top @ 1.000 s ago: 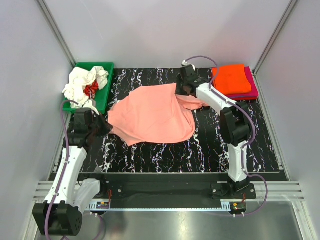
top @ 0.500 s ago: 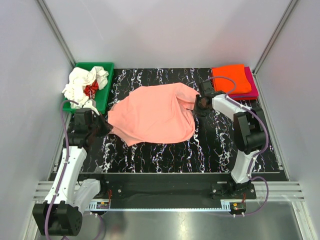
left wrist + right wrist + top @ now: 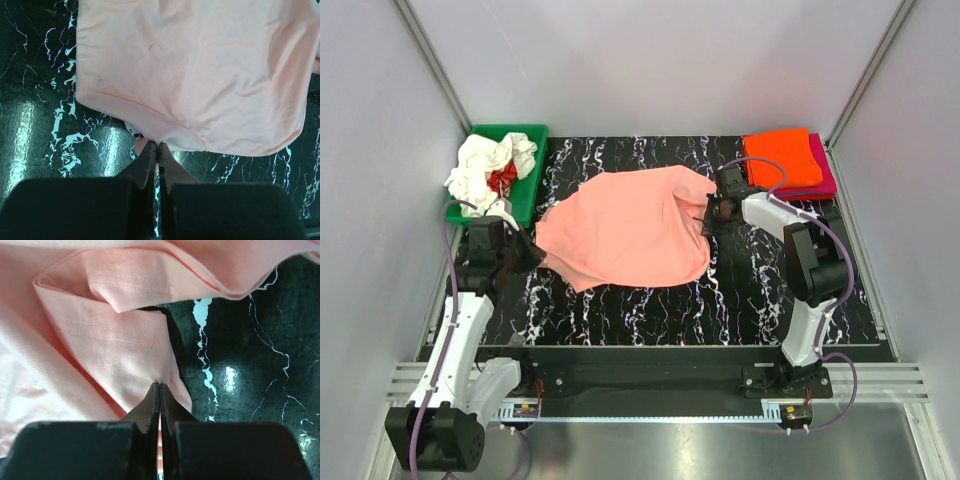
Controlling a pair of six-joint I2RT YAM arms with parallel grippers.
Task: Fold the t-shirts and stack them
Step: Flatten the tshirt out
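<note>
The salmon-pink t-shirt lies spread on the black marbled table. My left gripper is shut on its left edge; the left wrist view shows the cloth pinched at the jaw tips. My right gripper is shut on the shirt's right side; the right wrist view shows a folded sleeve pinched at the tips. A folded orange t-shirt lies on a folded magenta one at the back right. White and red t-shirts are crumpled in the bin.
The green plastic bin stands at the back left, beside the left arm. Grey walls with metal rails close in the table on the sides and back.
My right gripper has moved from the back of the table to the right and nearer, and has just shut on the shirt's right side. The left arm has not moved.
</note>
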